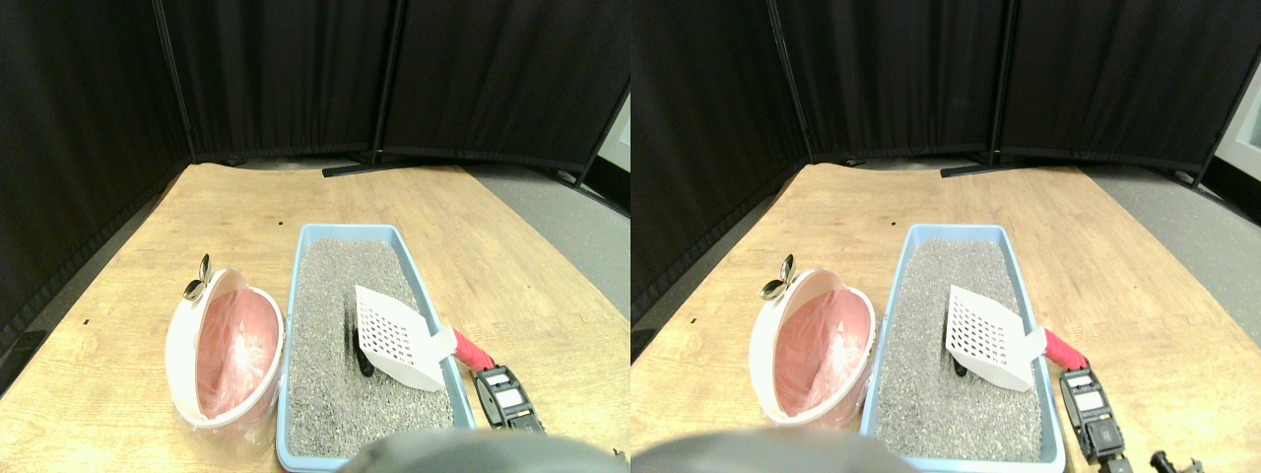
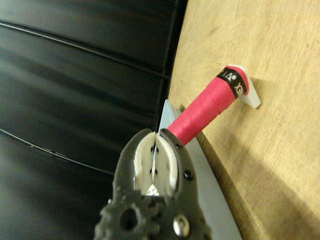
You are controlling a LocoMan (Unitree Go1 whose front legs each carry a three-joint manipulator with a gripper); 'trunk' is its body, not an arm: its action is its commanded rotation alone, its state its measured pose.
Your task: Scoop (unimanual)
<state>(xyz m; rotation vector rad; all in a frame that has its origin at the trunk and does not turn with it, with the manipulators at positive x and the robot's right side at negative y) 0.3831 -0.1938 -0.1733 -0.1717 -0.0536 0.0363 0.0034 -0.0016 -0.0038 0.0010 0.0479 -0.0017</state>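
The right gripper (image 1: 480,369) is close to the scoop's red handle (image 1: 471,350), its jaws shut and empty in the wrist view. The scoop's slotted white blade is resting tilted over the grey litter (image 1: 330,325) in the blue tray (image 1: 431,296), its lower edge close to a small dark lump (image 1: 363,367) that is lying on the litter. Whether the edge is touching the lump is hard to say, since the blade is hiding most of it.

To do this step well, the blade should be sliding in low and shallow under the lump, then levelling out while lifting so the loose litter is sifting through the slots. The pink-lined bin (image 1: 227,347) is standing just beside the tray, probably waiting for the load.
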